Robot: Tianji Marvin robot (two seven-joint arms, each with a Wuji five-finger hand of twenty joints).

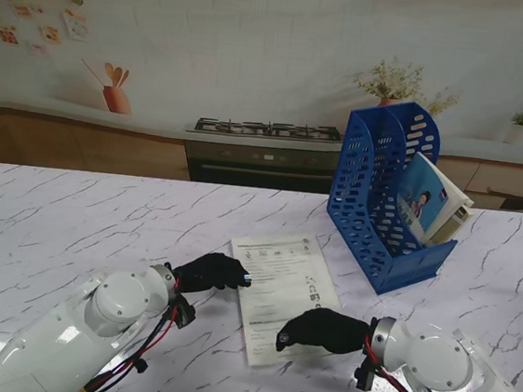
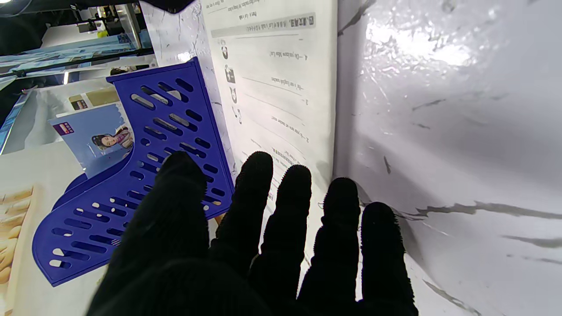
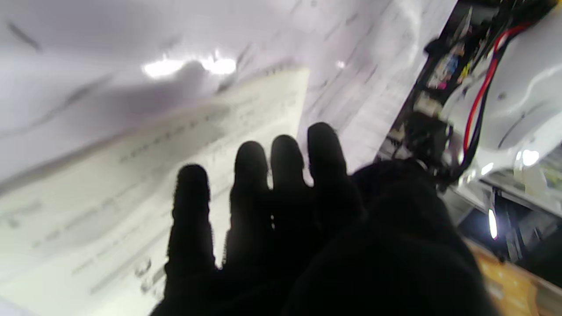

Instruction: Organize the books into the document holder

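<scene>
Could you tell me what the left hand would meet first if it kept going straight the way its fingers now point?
Most likely the white booklet lying flat on the table: the left hand points right, fingertips at its near-left edge. Past it lies the blue document holder. Hand height is unclear, so it might slide over the page.

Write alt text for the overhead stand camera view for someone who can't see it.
Two black-gloved robot hands, the left hand and right hand, reach over a white printed booklet lying flat on a marble table. To the right and farther away stands a blue document holder with one blue-covered book already leaning inside.
</scene>
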